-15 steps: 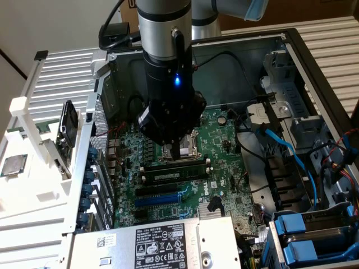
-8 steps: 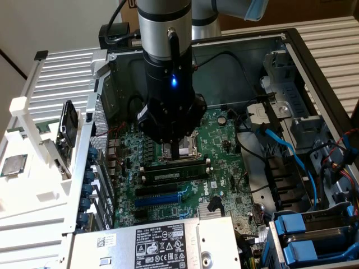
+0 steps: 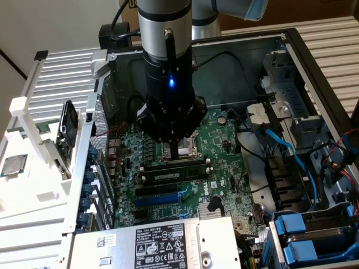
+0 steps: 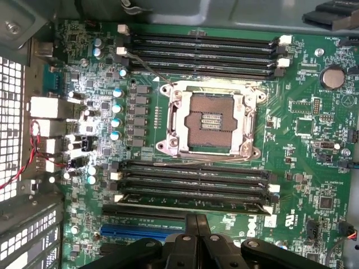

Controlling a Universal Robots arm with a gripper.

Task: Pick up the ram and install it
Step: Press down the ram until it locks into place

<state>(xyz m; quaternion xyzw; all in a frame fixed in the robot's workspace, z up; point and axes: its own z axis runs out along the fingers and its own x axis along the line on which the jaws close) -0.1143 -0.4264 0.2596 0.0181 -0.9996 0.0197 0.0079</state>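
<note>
The ram (image 3: 174,175) is a dark stick with a pale label. It lies along one of the black slots (image 3: 168,163) on the green motherboard (image 3: 224,140), just in front of the processor socket. In the wrist view the ram (image 4: 168,200) sits in the outermost slot of that bank, between white end clips. My gripper (image 3: 180,152) hangs straight down from the arm over the middle of that bank, shut, with nothing between its fingers. In the wrist view the gripper (image 4: 197,223) stands close over the ram's middle. I cannot tell whether it touches.
The open processor socket (image 4: 210,120) lies between two slot banks; the other bank (image 4: 202,53) has bare slots. A blue card slot (image 4: 134,230), the power supply (image 3: 162,244), blue cables (image 3: 286,148) and the case walls hem the board. A white rack (image 3: 33,185) stands outside the case.
</note>
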